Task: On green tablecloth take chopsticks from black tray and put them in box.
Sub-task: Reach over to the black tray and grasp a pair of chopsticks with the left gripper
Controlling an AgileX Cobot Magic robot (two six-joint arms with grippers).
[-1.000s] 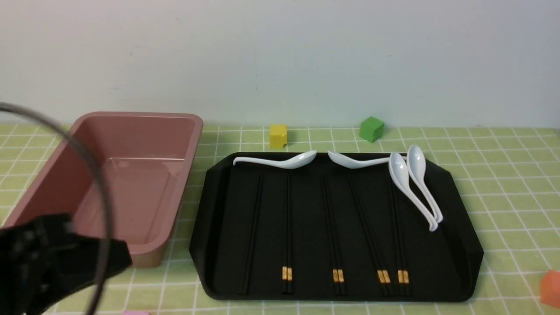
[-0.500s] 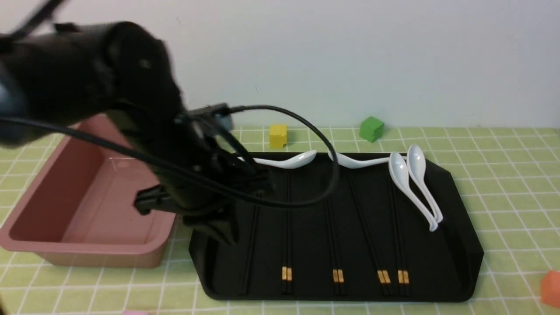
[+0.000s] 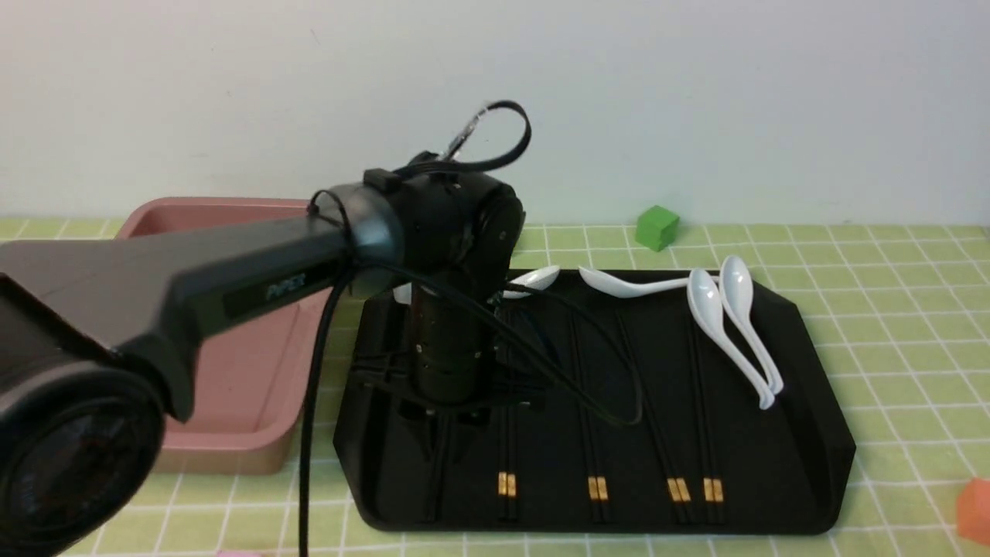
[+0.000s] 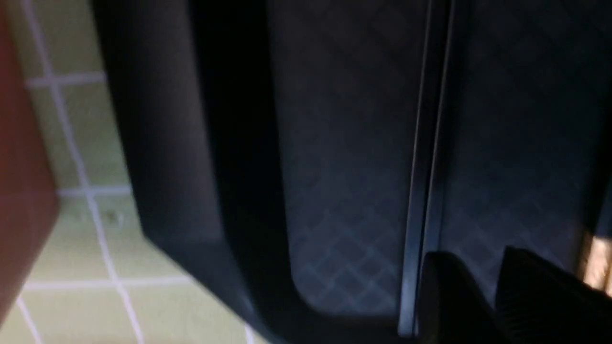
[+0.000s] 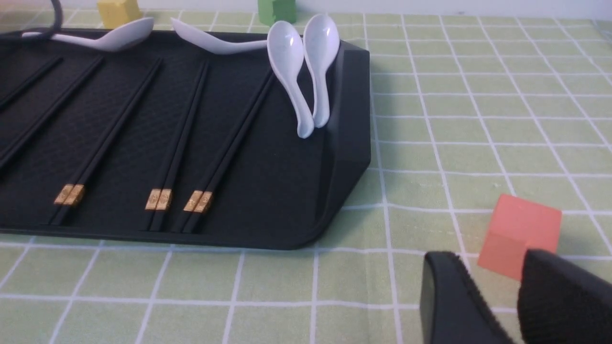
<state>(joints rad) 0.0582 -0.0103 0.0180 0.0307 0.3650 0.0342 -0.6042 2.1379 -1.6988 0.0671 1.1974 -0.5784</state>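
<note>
The plain black chopsticks point(image 3: 439, 472) lie at the left side of the black tray point(image 3: 812, 433) on the green tablecloth point(image 3: 889, 325). My left gripper point(image 3: 450, 422) points down over them, low above the tray floor. In the left wrist view the chopsticks point(image 4: 425, 143) run just beside one fingertip point(image 4: 447, 286) of the left gripper point(image 4: 478, 255), which is open with only tray floor in the gap. The pink box point(image 3: 232, 387) stands left of the tray, partly behind the arm. My right gripper point(image 5: 483, 260) hovers open over bare cloth, off the tray's right front corner.
Several gold-banded black chopstick pairs point(image 3: 597, 433) lie to the right of the plain pair. White spoons point(image 3: 735, 325) rest along the tray's far and right side. A green cube point(image 3: 657, 227) sits behind the tray, an orange cube point(image 5: 519, 234) just beyond the right gripper.
The left arm has swung from the front left corner, across the box, to the tray's left part. It now points down over the plain chopsticks. Nothing on the tray has moved.
</note>
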